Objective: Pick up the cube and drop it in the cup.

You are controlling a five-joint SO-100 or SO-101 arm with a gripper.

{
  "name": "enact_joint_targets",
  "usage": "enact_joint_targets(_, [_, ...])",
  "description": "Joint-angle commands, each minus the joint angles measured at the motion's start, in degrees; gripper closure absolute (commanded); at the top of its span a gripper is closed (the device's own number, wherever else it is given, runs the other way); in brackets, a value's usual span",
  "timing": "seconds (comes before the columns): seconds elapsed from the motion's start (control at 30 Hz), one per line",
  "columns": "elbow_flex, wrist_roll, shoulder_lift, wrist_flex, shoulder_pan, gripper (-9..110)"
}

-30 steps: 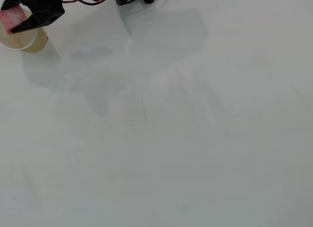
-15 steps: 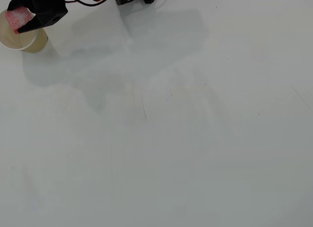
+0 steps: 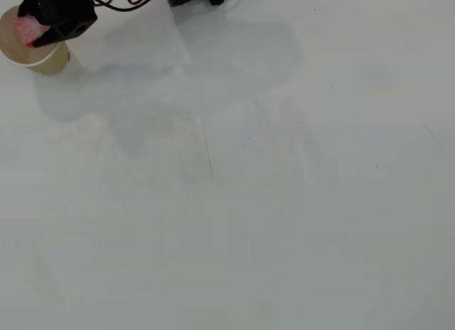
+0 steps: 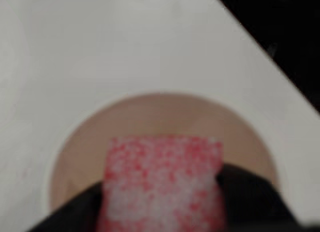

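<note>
**Desk editor:** While the cube (image 4: 162, 184) hangs over the cup (image 4: 82, 137), why is it held there and not lower?

**Photographer:** Judging by the wrist view, so that it falls clean. Left to right: a dark finger presses the cube's left side, the red-and-frosted block fills the middle, and the second finger bears on its right side. The pincer (image 4: 162, 192) is clamped on the cube, and the cup's pale rim rings it on all sides, so the block sits squarely above the mouth, not yet released.

**Desk editor:** And the arm?

**Photographer:** Seen from overhead, it is folded into the far top-left corner of the white desk (image 3: 270, 216). The cup (image 3: 50, 62) stands at the left edge, the cube (image 3: 28, 30) shows pink over its opening, and the black pincer (image 3: 39, 31) covers part of the rim. Rightward run cables and the arm's base; the rest is mostly bare desk.

**Desk editor:** Any risk?

**Photographer:** Little, I'd say: the mouth is wider than the block.
</note>
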Motion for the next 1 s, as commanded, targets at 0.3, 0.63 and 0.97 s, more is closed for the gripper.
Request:
enact_joint_targets(0.3, [-10.2,0.1,-0.1,-1.8,-1.0,87])
enact_joint_targets(0.63, [-8.5,0.1,-0.3,-6.9,-2.0,74])
enact_joint_targets(0.97, [-6.9,0.1,-0.3,-10.1,-2.1,67])
